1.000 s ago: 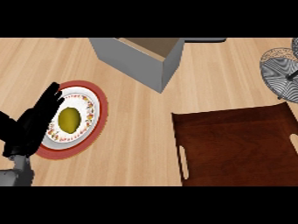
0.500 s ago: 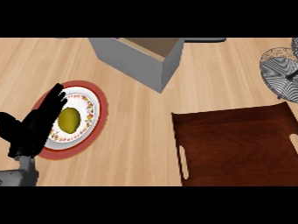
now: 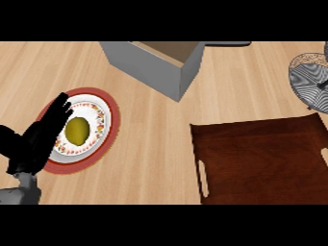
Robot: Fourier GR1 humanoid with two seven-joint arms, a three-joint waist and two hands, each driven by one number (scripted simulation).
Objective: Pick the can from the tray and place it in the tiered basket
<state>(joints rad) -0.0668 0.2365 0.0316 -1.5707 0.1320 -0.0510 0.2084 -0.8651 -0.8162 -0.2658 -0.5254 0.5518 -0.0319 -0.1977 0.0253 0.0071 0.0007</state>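
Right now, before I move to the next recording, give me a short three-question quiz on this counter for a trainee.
1. Fill in: the wire tiered basket sits at the view's upper ___ edge.
2. True or false: a can stands on the brown tray.
3. The left hand, fingers straight, overlaps which thing? A) the tray B) the red-rimmed plate C) the basket

Key: 1 right; 2 false, no can shows on it; 3 B.
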